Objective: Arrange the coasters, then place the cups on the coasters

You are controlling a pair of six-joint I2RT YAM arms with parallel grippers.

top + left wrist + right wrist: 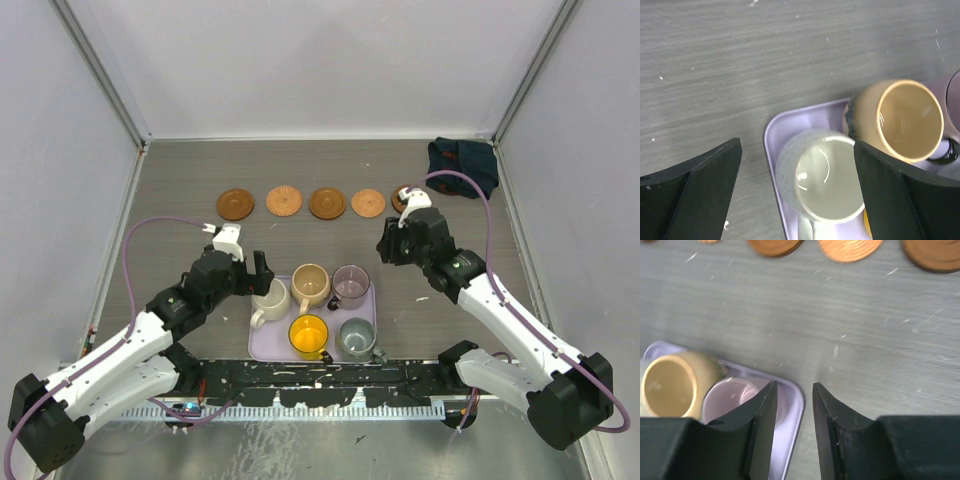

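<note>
Several brown and orange coasters lie in a row across the far table, from the leftmost (236, 204) to one (368, 203) right of centre; the rightmost (399, 197) is partly hidden by my right arm. On the lavender tray (256, 350) stand the cream-white cup (270, 298), tan cup (311, 285), mauve cup (351, 285), yellow cup (309, 335) and grey-green cup (357, 337). My left gripper (797, 185) is wide open above the cream-white cup (822, 177). My right gripper (794, 395) hovers over the tray's corner (797, 400), its jaws a narrow gap apart, holding nothing.
A dark blue cloth (462, 163) lies bunched in the far right corner. White walls close the table on the left, right and back. Purple cables loop off both arms. In the right wrist view, coasters (850, 247) line the top edge.
</note>
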